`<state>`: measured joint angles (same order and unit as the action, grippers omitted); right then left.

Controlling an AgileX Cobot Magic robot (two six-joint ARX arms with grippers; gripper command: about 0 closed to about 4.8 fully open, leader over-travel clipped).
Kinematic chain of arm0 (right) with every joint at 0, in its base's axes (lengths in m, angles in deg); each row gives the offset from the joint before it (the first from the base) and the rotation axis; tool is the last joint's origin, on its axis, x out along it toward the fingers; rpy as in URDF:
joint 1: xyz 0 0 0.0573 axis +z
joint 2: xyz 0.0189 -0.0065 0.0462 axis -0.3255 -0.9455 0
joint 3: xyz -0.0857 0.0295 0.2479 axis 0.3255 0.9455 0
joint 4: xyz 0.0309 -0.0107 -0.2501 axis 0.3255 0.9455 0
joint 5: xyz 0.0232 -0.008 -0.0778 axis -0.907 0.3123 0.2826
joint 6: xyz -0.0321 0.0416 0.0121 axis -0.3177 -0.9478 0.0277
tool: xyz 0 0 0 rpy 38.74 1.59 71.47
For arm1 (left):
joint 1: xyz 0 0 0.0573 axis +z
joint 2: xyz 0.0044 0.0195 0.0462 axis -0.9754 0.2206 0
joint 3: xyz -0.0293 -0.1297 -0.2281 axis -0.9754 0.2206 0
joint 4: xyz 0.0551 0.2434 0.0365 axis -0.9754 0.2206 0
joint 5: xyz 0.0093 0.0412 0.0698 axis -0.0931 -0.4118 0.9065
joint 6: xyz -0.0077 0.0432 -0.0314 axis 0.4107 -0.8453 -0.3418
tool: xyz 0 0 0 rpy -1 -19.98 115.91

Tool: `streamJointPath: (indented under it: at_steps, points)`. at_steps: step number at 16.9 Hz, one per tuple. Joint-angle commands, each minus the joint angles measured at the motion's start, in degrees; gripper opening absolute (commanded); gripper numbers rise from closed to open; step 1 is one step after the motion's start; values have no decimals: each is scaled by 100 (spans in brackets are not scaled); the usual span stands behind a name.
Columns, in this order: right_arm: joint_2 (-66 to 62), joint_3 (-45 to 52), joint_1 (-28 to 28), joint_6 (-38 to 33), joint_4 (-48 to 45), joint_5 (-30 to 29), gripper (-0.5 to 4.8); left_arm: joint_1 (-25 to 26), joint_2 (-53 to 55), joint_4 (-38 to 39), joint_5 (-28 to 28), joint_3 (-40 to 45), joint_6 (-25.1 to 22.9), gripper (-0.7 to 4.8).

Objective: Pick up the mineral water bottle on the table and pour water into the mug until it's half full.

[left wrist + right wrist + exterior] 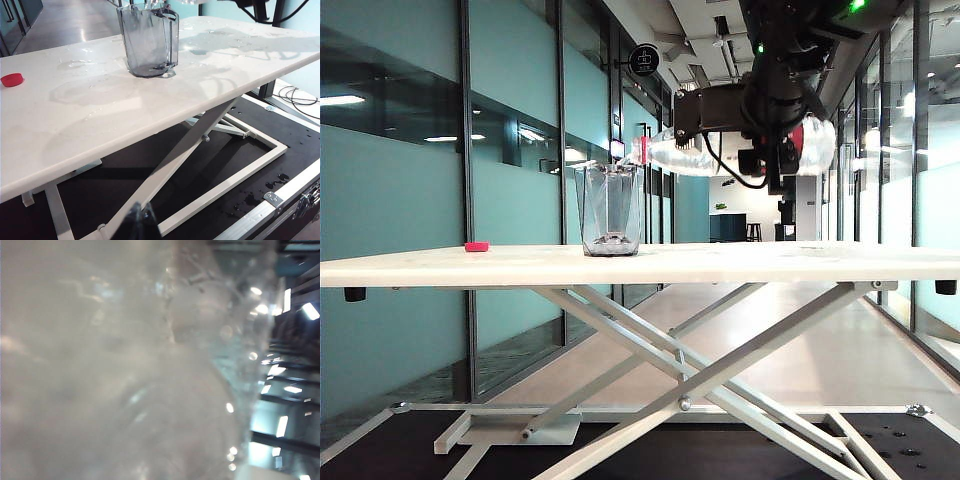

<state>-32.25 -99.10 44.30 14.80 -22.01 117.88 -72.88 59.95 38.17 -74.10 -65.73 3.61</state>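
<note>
The mineral water bottle [695, 155] lies nearly level in the air, its open neck just over the rim of the mug [611, 211]. My right gripper [782, 150] is shut round the bottle's body near the red label. In the right wrist view the clear bottle [150, 365] fills the picture as a blur and hides the fingers. The grey faceted mug [148, 41] stands upright on the white table [100, 120]; I cannot tell how much water it holds. My left gripper [140, 226] is held nearly level in front of the table, a little higher than its top, fingers together, holding nothing.
A small red cap [477, 246] lies on the table left of the mug, also seen as the cap [11, 79] in the left wrist view. Water puddles [75, 64] glisten on the tabletop around the mug. The scissor frame [700, 370] stands below.
</note>
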Motion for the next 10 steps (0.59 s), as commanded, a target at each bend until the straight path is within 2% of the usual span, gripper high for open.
streamJointPath:
  at_steps: [1,10]
  points:
    - [70,-66,68,334,-402,37,237,2,4,37,-4,-7,-9,-5]
    - [70,-66,129,352,-505,192,237,2,4,37,-4,-7,-9,-5]
